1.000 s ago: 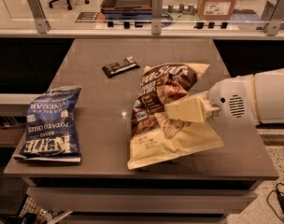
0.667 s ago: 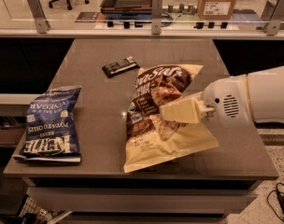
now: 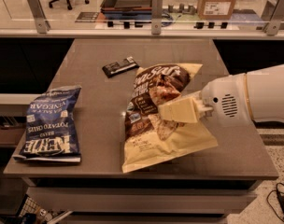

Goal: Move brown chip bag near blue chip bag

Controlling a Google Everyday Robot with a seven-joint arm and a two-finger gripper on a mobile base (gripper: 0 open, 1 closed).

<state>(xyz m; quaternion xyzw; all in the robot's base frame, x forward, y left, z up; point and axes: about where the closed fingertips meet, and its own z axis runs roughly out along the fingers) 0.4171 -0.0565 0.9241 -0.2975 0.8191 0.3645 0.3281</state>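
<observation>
The brown chip bag point(image 3: 149, 139) lies on the grey table point(image 3: 95, 55), right of centre, with its dark brown panel and white script facing up. My gripper point(image 3: 164, 112) comes in from the right on a white arm, and its cream fingers point(image 3: 179, 111) are opening at the bag's middle right part. The blue chip bag point(image 3: 48, 125) lies flat near the table's left front corner, its white lettering upside down. A strip of bare table separates the two bags.
A small dark candy bar point(image 3: 119, 66) lies on the table behind the brown bag. A glass rail with metal posts point(image 3: 156, 10) runs along the far edge. The table's front edge is just below both bags.
The brown chip bag and my gripper have shifted a little to the left, toward the blue chip bag. The blue bag and the candy bar have not moved.
</observation>
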